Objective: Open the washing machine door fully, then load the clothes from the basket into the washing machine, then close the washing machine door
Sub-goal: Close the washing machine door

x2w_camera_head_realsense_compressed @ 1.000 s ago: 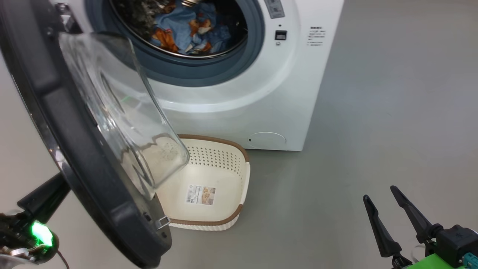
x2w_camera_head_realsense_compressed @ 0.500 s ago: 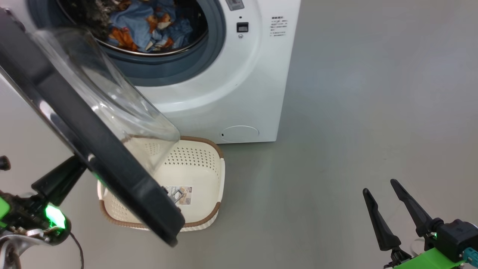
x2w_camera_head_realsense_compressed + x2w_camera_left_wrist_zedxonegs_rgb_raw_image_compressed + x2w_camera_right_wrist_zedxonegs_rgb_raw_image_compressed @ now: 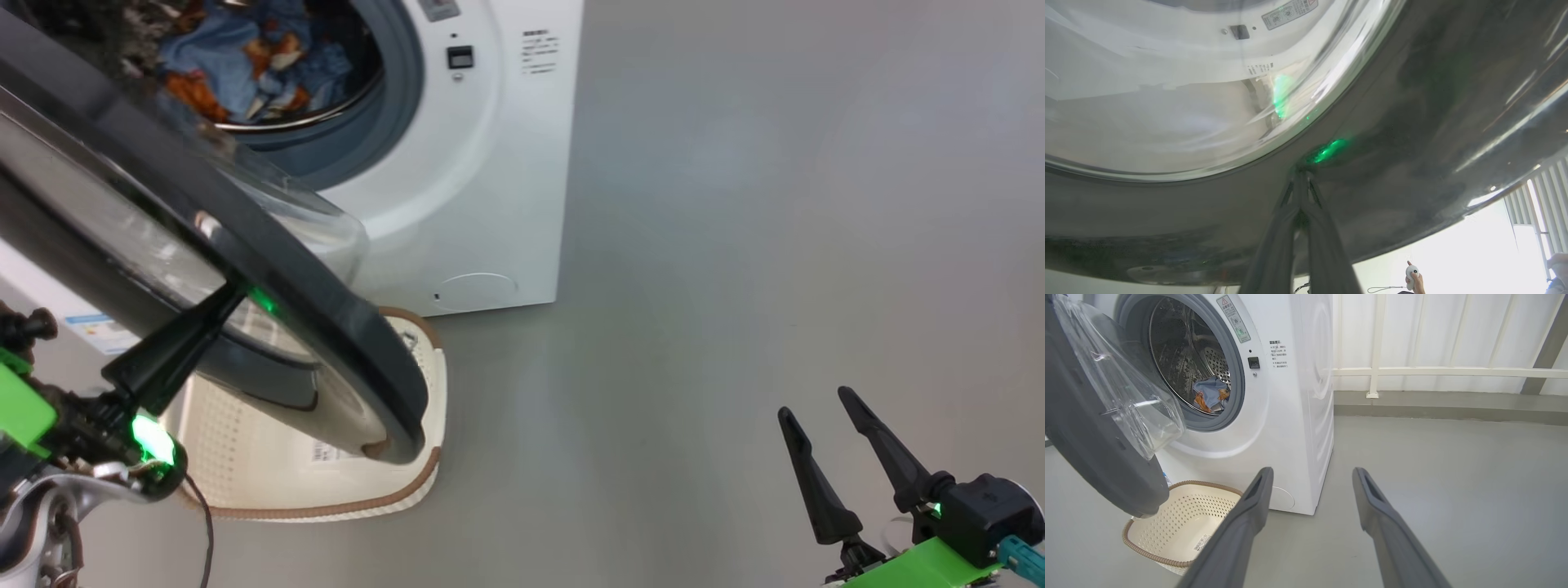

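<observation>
The clothes (image 3: 237, 61) were seen lying inside the steel drum (image 3: 1184, 355) of the washing machine (image 3: 490, 163). The basket (image 3: 367, 502) on the floor (image 3: 735, 245) in front was bare down to the label (image 3: 1202, 542) on its bottom. The loading was therefore judged done, and the closing step was taken to be in hand. The washing machine door (image 3: 318, 294) was found partly swung, neither wide open nor latched. Its lower edge hung over the basket and its glass bowl (image 3: 1126, 396) was turned towards the opening.

The left gripper (image 3: 1300, 179) was held with its two fingers (image 3: 1274, 253) brought together, nothing caught between them. The tips were set against the glossy black outer face of the door, just beside the curved edge of the glass bowl. The fingers were probably closed so that one stiff point could be offered for pushing, and the black band was likely chosen over the glass as the firmer surface. The door thus lay directly ahead of those tips, touching them, between the gripper and the mouth of the drum.

The right gripper (image 3: 1312, 473) was held low with its fingers (image 3: 1241, 522) spread apart and empty. It was judged to have been placed there so that the door's swing would be left free. The door stood up and to its left, well apart from it, and the basket lay nearer, below the door's edge
</observation>
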Available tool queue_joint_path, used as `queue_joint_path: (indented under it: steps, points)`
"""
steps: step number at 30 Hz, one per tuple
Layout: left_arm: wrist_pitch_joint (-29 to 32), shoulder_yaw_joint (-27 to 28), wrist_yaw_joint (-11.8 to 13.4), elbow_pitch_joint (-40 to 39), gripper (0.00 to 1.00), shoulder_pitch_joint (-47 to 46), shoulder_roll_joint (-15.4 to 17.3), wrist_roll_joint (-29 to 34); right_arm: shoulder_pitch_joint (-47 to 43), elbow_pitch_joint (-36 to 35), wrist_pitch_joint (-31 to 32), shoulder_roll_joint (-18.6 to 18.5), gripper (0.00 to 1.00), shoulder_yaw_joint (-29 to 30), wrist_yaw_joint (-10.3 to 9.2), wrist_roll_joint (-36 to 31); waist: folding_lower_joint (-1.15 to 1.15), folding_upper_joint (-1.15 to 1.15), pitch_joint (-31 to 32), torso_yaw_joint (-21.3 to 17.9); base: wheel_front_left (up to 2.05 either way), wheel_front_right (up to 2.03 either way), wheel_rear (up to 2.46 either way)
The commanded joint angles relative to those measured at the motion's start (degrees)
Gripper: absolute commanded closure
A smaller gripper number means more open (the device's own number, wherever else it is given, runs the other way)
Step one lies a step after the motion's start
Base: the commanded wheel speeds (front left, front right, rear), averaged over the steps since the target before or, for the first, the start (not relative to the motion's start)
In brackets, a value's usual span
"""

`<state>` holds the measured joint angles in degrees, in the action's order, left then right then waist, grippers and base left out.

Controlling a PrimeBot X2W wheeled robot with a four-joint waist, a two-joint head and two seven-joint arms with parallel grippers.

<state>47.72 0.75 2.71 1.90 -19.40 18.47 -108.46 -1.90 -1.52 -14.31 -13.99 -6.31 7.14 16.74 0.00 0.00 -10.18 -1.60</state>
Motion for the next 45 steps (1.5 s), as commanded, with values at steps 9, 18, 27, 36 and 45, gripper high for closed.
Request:
queue_joint_path:
  steps: [9,18,27,36,45]
  points:
    - [-1.6,1.5,-1.8,2.4,1.00,-6.3,0.2,1.6,2.4,-1.1,-0.7,-0.2,0.00,-0.9,0.35,0.2,0.00,0.00,-0.9,-3.2,0.00,0.00,0.00]
    - [-2.3,1.5,-2.6,5.0,1.00,-8.6,-1.0,1.9,3.0,-1.0,-0.7,0.2,0.00,-0.9,0.35,0.1,0.00,0.00,-1.5,-3.9,0.00,0.00,0.00]
    - [-2.9,3.0,-3.7,5.5,1.00,-7.9,-1.8,1.1,3.1,-1.0,-0.7,0.4,0.00,-0.5,0.35,0.1,0.00,0.00,-1.9,-3.1,0.00,0.00,0.00]
    - [-4.9,5.9,-6.0,5.3,0.67,-4.5,-2.9,0.5,2.8,-0.9,-0.7,0.5,0.00,-0.1,0.35,0.1,0.00,0.00,-1.6,-1.1,0.00,0.00,0.00]
    - [-9.4,8.7,-8.5,5.1,0.00,-1.5,-5.2,2.3,2.0,-0.7,-0.7,0.5,0.00,0.0,0.35,-0.1,0.00,0.00,-0.2,1.1,0.00,0.00,0.00]
